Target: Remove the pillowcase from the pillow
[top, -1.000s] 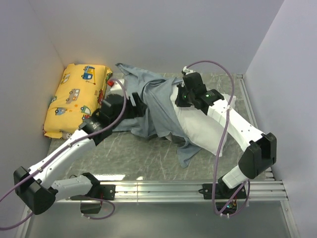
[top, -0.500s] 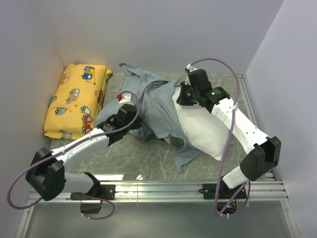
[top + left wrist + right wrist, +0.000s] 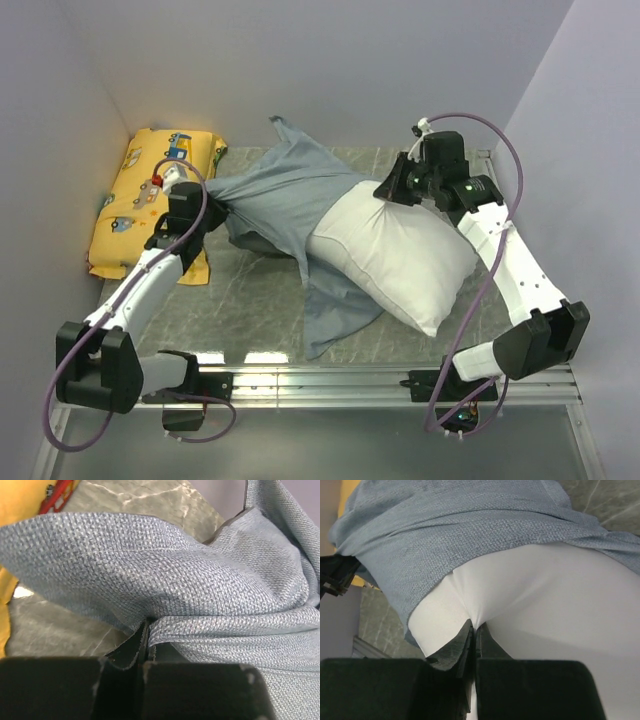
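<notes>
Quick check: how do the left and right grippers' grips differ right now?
The left gripper is shut on the grey-blue pillowcase; the right gripper is shut on the white pillow. The left gripper is at the left, next to the yellow cushion; the right gripper is at the pillow's back edge. Both pinch a small fold of soft material with fingers closed.

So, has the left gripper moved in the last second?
Yes. The left gripper, shut on the pillowcase, has gone left and now sits at the right edge of the yellow cushion.
</notes>
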